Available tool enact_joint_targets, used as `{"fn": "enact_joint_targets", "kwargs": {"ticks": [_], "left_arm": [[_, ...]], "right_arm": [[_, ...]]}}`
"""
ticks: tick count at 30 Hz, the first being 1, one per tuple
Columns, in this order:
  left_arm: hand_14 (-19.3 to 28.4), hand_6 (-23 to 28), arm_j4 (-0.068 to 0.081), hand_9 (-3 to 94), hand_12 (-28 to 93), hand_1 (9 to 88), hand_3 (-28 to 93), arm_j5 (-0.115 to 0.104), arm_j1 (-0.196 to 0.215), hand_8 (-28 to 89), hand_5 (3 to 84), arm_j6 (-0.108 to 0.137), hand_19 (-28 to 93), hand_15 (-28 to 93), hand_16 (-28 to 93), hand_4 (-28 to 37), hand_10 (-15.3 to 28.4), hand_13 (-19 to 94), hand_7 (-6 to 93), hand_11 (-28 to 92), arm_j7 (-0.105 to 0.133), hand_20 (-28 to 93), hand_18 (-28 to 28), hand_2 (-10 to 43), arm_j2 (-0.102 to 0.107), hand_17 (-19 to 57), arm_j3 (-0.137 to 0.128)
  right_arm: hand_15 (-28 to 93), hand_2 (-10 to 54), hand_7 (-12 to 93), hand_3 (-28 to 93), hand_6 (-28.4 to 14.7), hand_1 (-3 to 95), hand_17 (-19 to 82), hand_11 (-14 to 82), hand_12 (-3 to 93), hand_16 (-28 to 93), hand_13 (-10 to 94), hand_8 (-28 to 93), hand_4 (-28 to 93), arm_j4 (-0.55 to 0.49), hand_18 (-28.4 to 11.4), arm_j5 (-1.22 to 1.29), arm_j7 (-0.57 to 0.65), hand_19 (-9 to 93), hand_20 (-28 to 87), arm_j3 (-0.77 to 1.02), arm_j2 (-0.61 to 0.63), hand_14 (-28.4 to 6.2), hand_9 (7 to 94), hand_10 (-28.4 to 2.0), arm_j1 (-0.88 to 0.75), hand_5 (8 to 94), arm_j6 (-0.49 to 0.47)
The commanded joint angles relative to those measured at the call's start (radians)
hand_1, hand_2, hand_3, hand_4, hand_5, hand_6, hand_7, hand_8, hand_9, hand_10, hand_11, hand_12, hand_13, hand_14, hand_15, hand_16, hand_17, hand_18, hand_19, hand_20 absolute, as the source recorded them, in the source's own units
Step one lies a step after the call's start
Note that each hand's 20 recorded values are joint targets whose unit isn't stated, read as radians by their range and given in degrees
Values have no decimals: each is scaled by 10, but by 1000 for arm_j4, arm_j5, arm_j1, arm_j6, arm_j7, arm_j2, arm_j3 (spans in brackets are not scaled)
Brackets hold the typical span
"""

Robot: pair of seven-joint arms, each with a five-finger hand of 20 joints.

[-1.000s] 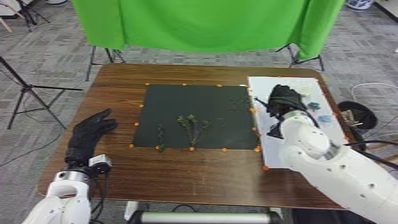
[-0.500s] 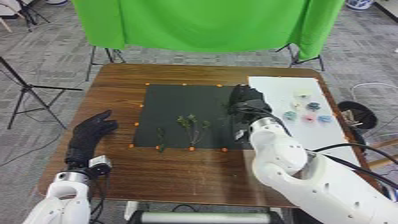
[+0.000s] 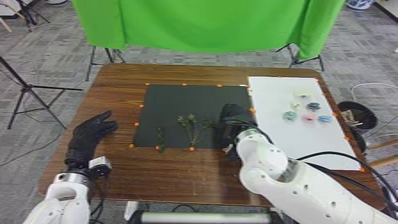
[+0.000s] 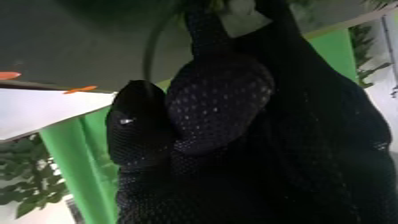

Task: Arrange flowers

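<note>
Right hand (image 3: 233, 120) moved toward 6 o'clock along the mat's 3 o'clock side. Left hand (image 3: 91, 131) hasn't moved. Clock = head view, mat (image 3: 169, 100) centre, 12 is the far side.

Right hand: at 3–4, over the mat. Wrist view has its fingers curled, clamped on a thin stem (image 4: 153, 50) at the thumb tip; blurry green near it.

Left hand: off the mat at 8–9, over the table (image 3: 120, 172), fingers loose and apart.

Branched sprig (image 3: 192, 131) on the mat at 6; single sprig (image 3: 160, 138) at 7–8, apart from it.

Board (image 3: 311, 145) at 3, beside the mat. Flower heads on it: cream (image 3: 303, 94), dark blue (image 3: 313, 106), teal (image 3: 290, 115), pink (image 3: 309, 118), light blue (image 3: 325, 119).
</note>
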Motion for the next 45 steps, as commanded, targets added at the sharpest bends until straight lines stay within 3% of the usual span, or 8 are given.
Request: {"fn": "enact_joint_targets", "kwargs": {"ticks": [1, 18, 36, 45], "left_arm": [[165, 20, -2, 516, 121, 259, 737, 2, 19, -76, 492, -16, 48, 238, -25, -239, 138, 424, 136, 204, -18, 184, 114, -26, 0, 106, -6], [166, 21, 0, 515, 121, 257, 737, 5, 12, -76, 492, -32, 50, 237, -24, -235, 137, 424, 134, 204, -25, 183, 115, -32, 7, 105, 1], [165, 22, 1, 516, 122, 259, 735, 6, 13, -75, 491, -34, 51, 237, -23, -233, 137, 424, 134, 204, -26, 182, 116, -36, 10, 104, 1], [165, 22, 6, 516, 122, 260, 733, 7, 4, -75, 491, -38, 50, 236, -24, -233, 137, 425, 134, 204, -28, 181, 116, -36, 9, 103, 15]], "right_arm": [[543, -95, 168, 591, -22, 610, 756, 234, 263, 210, 937, 75, -114, 0, -40, 35, 43, 843, 326, 45, 1, -7, 937, -102, -34, 846, 9], [518, -95, 151, 530, -43, 529, 759, 236, 204, 195, 937, 84, -76, -39, -37, 142, 23, 819, 330, 63, -17, -14, 934, -116, -37, 826, 5], [498, -95, 139, 609, -45, 447, 759, 230, 179, 185, 937, 54, -92, -51, -40, 198, 4, 801, 325, 87, -16, -23, 931, -129, -28, 809, 23], [492, -95, 137, 626, -44, 425, 760, 229, 180, 182, 937, 25, -96, -65, -38, 229, -6, 794, 320, 151, -22, -25, 929, -133, -31, 795, 49]]}}
